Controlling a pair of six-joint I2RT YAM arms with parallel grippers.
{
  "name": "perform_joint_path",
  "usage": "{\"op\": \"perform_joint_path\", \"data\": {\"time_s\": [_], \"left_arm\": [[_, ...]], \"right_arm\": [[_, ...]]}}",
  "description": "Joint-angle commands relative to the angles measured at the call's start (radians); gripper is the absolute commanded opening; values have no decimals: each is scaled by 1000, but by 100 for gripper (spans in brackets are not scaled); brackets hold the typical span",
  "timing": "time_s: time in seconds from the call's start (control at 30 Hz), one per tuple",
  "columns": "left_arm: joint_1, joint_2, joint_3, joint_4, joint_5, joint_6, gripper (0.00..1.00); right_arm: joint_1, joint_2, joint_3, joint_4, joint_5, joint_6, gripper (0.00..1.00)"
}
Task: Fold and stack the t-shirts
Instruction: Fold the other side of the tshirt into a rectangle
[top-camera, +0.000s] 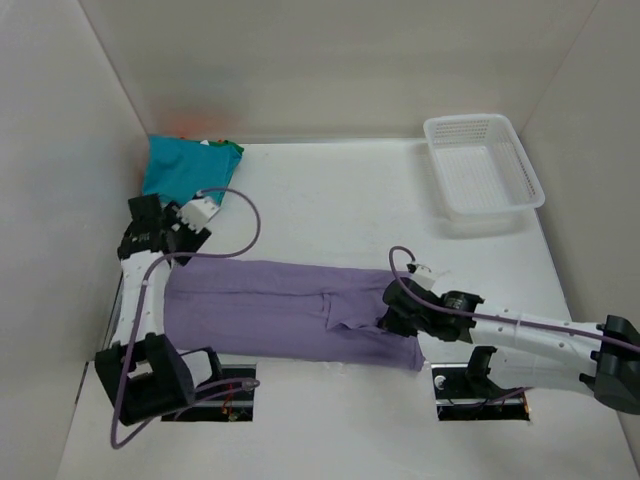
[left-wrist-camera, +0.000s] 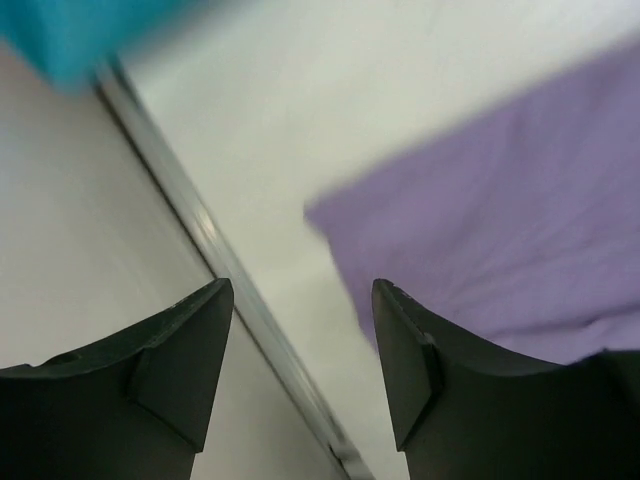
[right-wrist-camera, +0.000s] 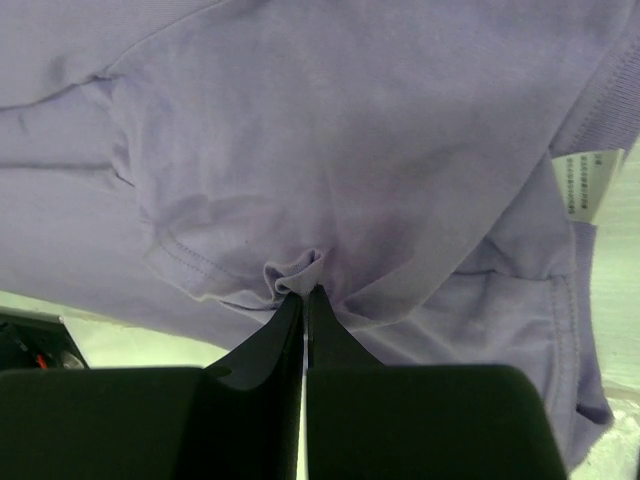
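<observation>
The lavender purple t-shirt (top-camera: 285, 310) lies spread as a long band across the near middle of the table. My right gripper (top-camera: 388, 318) is shut on a pinched fold of this shirt (right-wrist-camera: 300, 272) near its right end, by the white label (right-wrist-camera: 580, 185). My left gripper (top-camera: 172, 238) is open and empty just above the shirt's far left corner (left-wrist-camera: 480, 230). The teal t-shirt (top-camera: 180, 166) lies bunched in the far left corner, with a dark green shirt edge (top-camera: 232, 148) at its right. A blur of orange (top-camera: 195, 122) shows just behind them.
A white plastic lattice basket (top-camera: 484, 165) stands at the far right. White walls close in the table on the left, back and right. A metal seam (left-wrist-camera: 215, 260) between wall and table runs past the left gripper.
</observation>
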Motion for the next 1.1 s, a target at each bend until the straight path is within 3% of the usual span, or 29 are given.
{"op": "perform_joint_path", "data": {"time_s": [0.0, 0.13, 0.2, 0.27, 0.4, 0.57, 1.07], "left_arm": [[-280, -36, 137, -100, 117, -116, 57], [-835, -18, 117, -96, 57, -199, 57], [-1062, 60, 122, -90, 17, -256, 56], [-1210, 154, 129, -85, 6, -296, 54], [-1402, 251, 116, -44, 11, -300, 53], [-1490, 321, 93, 4, 9, -297, 52], [-1458, 413, 105, 102, -122, -336, 45]], "right_arm": [[7, -8, -15, 71, 9, 22, 0], [-71, -39, -29, 115, 4, -18, 0], [-105, -58, -49, 140, -9, -28, 0], [-131, -77, -72, 157, -23, -27, 0], [-136, -110, -102, 162, -20, -1, 0], [-144, -127, -118, 165, -16, 18, 0], [-139, -121, -112, 154, -13, 31, 0]]}}
